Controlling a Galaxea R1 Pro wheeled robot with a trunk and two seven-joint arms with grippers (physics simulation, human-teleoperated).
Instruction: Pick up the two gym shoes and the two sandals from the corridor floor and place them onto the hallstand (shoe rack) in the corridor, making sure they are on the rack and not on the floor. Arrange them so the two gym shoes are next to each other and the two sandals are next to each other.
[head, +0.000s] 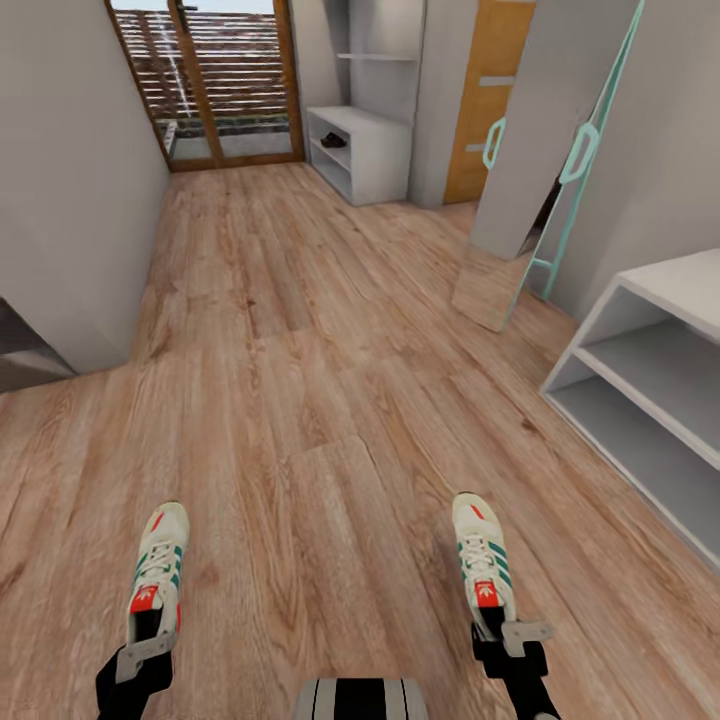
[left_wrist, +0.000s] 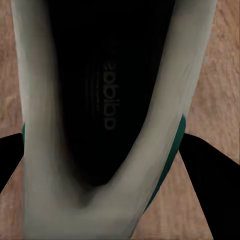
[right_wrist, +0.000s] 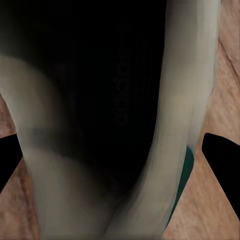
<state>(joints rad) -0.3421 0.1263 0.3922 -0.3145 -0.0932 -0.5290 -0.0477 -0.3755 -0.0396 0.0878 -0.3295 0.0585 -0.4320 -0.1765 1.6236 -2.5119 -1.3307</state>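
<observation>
Left gripper: you are holding one gym shoe by its heel, toe pointing away from you, above the corridor floor. In the left wrist view the dark fingers are sitting on either side of that shoe's heel, closed against it, with the dark insole facing the camera.

Right gripper: you are holding the second gym shoe the same way, heel clamped, toe forward. The right wrist view is showing its cream collar between the dark fingers.

The two shoes are sitting well apart, one at each side of your trunk.

Hallstand: it is standing at your right, pale shelves open toward the middle of the corridor.

A second pale unit is standing far down the corridor beside the glazed door, with a small dark item on its shelf, too small to identify.
</observation>
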